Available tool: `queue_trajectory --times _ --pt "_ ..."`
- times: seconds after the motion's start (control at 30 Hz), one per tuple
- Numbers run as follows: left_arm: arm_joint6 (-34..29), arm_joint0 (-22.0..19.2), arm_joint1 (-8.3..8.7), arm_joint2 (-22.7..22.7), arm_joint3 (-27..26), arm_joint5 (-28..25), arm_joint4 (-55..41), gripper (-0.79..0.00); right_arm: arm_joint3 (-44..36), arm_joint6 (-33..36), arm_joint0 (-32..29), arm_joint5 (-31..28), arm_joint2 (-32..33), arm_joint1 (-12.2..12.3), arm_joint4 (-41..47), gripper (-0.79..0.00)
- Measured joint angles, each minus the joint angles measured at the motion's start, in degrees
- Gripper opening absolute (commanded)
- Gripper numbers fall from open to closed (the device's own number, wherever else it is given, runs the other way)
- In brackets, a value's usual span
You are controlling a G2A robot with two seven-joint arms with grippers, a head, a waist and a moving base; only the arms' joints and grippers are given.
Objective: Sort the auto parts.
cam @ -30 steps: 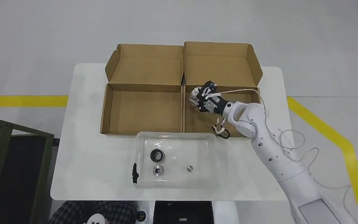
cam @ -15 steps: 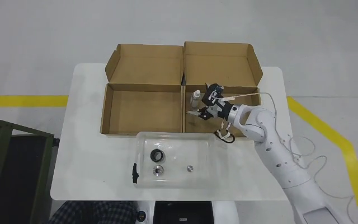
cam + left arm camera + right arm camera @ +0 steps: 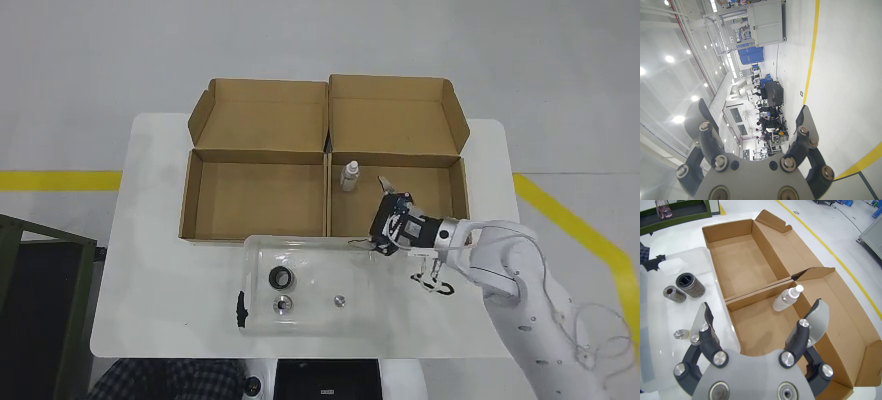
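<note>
Spray bottle (image 3: 787, 298) in the right cardboard box (image 3: 753, 328), near the wall shared with the left cardboard box (image 3: 738, 262). It seems to stand upright, though the angle makes this hard to judge. The right gripper (image 3: 762, 306) hangs above that box's near wall, fingers spread wide and holding nothing, with the bottle ahead of it and apart. One finger is over the clear tray (image 3: 696, 250). The tray holds a large bearing sleeve (image 3: 690, 285), a smaller metal cylinder (image 3: 674, 294) just beside it, and a small metal piece (image 3: 680, 334) nearer the gripper. The left gripper (image 3: 753, 111), also spread and empty, points off into the room.
</note>
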Motion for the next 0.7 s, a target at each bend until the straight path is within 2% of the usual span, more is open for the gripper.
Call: queue_trajectory --times 0.33,0.7 --pt "0.0 0.0 0.0 0.0 0.0 0.0 0.0 0.0 -10.16 7.85 -8.21 -4.49 1.34 1.62 -0.74 0.0" --pt "0.0 0.0 0.0 0.0 0.0 0.0 0.0 0.0 -12.48 14.46 -9.42 -3.51 -3.3 2.2 -4.48 0.0"
